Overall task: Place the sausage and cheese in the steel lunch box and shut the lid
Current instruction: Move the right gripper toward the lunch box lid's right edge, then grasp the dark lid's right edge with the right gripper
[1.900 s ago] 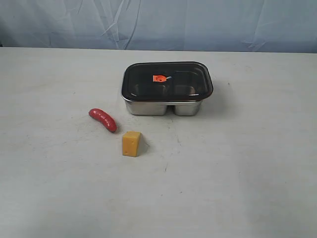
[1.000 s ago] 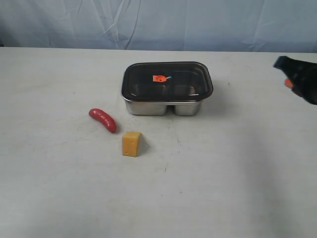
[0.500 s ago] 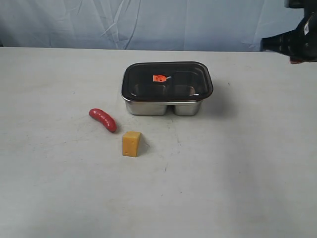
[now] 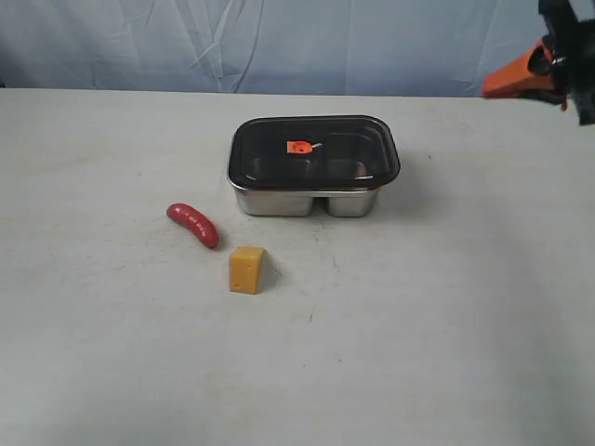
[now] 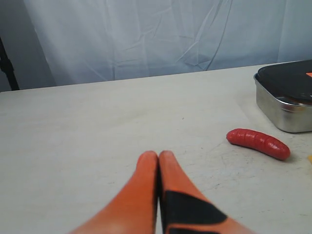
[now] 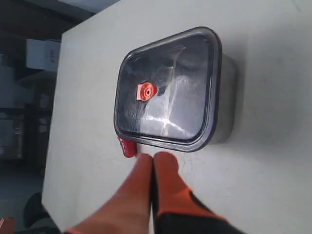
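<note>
The steel lunch box stands at the middle back of the table, with the dark lid resting on it. In front of it to the left lies the red sausage; the yellow cheese sits just to its right. My right gripper hangs high at the far right, shut and empty, its orange fingers pressed together. In the right wrist view the lid lies beyond that gripper. My left gripper is shut and empty, with the sausage and box off to one side.
A pale blue cloth backdrop hangs behind the table's far edge. The grey tabletop stretches wide around the box. In the right wrist view dark floor and equipment lie beyond the table's edge.
My right arm has come into view at the right edge and moved to the upper right corner, its orange fingers now showing. The box, sausage and cheese have not moved.
</note>
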Robot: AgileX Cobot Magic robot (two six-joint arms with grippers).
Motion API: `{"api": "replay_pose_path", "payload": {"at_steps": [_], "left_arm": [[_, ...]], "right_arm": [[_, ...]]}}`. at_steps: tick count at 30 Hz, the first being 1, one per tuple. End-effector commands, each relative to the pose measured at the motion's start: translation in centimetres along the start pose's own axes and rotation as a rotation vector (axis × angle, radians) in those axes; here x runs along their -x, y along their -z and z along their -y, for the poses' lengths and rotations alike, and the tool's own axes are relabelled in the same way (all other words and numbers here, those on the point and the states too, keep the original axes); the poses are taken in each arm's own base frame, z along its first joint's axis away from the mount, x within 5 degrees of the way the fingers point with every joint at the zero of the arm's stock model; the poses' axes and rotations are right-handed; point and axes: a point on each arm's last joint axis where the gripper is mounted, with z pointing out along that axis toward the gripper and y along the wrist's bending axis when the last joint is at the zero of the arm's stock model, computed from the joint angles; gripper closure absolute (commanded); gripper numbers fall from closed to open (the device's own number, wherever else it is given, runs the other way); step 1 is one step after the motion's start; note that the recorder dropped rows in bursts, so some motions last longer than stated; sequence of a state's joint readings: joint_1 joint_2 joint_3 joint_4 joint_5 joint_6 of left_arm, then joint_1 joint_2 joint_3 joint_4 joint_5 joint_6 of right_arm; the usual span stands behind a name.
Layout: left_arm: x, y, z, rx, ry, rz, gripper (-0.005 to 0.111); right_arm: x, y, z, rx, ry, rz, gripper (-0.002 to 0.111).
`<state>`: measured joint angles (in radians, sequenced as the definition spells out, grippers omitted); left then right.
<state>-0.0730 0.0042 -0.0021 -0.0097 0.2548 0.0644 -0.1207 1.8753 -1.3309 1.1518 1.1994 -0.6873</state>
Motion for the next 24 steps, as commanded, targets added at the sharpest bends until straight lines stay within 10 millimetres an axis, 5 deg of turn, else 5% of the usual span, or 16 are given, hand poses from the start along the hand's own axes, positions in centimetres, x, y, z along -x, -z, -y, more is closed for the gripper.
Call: {"api": "replay_pose_path", "payload": {"at_steps": [1,4,11,24], "left_arm": [[0.1,0.0,0.0,0.003,-0.002,0.017,0.107],[0.1,0.0,0.0,0.003,-0.002,0.017,0.107],[0.1,0.0,0.0,0.003,-0.002,0.017,0.107],[0.1,0.0,0.0,0.003,-0.002,0.017,0.107]], "right_arm": [[-1.5,-4.0,3.9,0.084,-0.032,-0.034,0.109],[-2.1,-6.2,6.3,-0.008,-0.064,-0.056,0.099],[-2.3,-8.1,8.8,-0.034,-0.119,-0.036,0.053],[-2.5,-10.7,8.2,0.059,-0.121,-0.004,0.053]]}}
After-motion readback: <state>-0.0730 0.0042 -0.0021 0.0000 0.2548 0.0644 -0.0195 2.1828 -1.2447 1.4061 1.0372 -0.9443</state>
